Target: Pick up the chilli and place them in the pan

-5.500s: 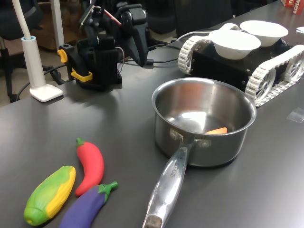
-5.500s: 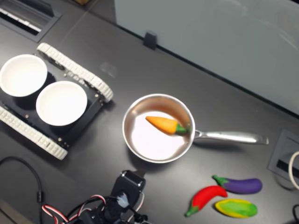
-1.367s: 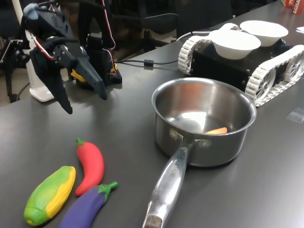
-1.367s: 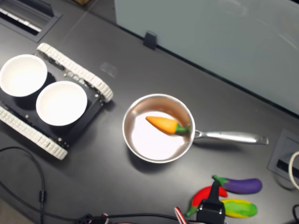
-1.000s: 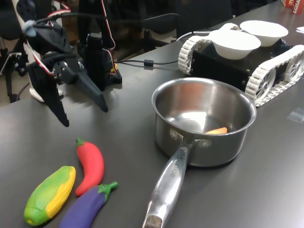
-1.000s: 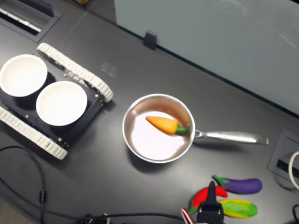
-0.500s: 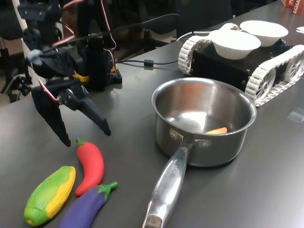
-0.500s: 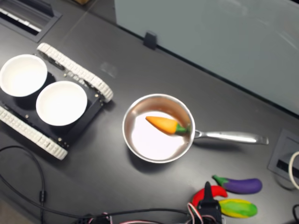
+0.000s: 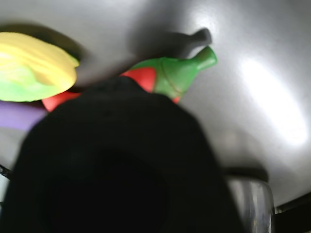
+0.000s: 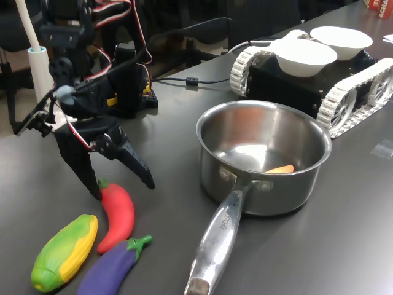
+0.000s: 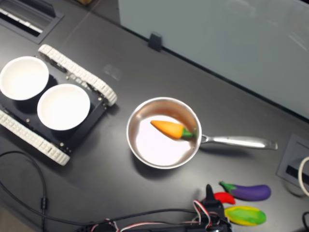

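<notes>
The claw [image 10: 123,187] stands wide open in the first exterior view, its two black fingers straddling the stem end of the chilli [image 10: 118,215] at lower left of the frame. The fingertips do not touch the desk [image 10: 166,153]. The chilli lies flat, beside the corn [image 10: 64,252] and the eggplant [image 10: 113,267].

In the second exterior view, the arm covers most of the chilli [image 11: 223,197]; only a red sliver shows at lower right. The pan [image 11: 163,132] sits mid-frame, holding a carrot [image 11: 170,129].

In the wrist view, a blurred black mass hides most of the chilli [image 9: 170,77]; its green stem shows.
</notes>
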### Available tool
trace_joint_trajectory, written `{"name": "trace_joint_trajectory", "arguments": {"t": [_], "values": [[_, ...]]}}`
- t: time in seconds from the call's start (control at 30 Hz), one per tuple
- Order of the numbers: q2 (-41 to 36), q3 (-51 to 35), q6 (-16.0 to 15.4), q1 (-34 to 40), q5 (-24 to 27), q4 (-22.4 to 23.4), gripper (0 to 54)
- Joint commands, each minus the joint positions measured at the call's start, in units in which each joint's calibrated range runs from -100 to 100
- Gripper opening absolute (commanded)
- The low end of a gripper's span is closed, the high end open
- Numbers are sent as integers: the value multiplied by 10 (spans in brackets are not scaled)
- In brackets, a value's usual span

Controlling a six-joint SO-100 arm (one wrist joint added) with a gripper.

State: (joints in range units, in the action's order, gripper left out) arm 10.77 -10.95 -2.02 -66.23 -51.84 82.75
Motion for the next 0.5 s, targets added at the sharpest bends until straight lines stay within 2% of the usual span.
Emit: {"name": "trace_joint_trajectory", "arguments": {"t": [0.0, 0.1, 0.47], "values": [[-14, -4, 17, 15, 0, -20, 377], [-6, -1, 33, 29, 0, -19, 371], [20, 2, 57, 44, -9, -19, 350]]}}
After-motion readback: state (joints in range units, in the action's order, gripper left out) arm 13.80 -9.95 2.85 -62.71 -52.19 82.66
